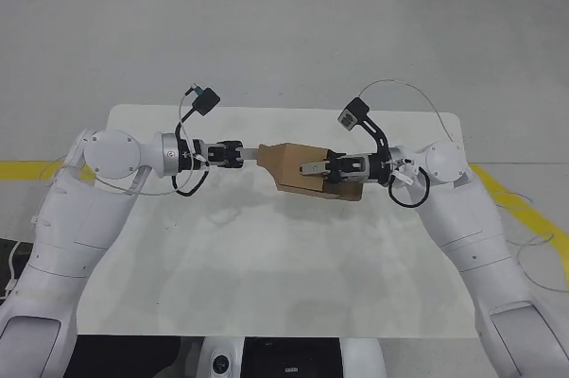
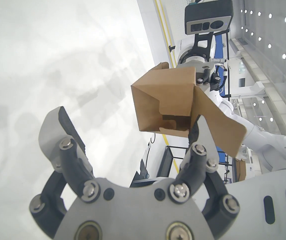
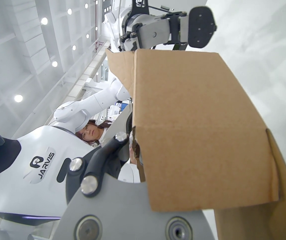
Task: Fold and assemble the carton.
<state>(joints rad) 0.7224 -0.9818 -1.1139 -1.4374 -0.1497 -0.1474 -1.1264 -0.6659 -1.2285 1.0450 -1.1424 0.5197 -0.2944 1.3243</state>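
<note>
The carton (image 1: 299,163) appears raised off the worktop (image 1: 266,274), between the two arms, its body already squared. The right tool (image 1: 308,168) is clamped on one wall, one finger lying over the top panel, evidently to steady the box while its other end is worked. The left tool (image 1: 254,154) stands spread wide at that end, gripping nothing; contact with the loose flap (image 2: 217,126) cannot be confirmed. Assessment: the end flaps are only partly tucked, and the open stance suits pressing them home.

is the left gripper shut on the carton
No, the left gripper has its fingers spread wide, not clamped on the carton.
</note>
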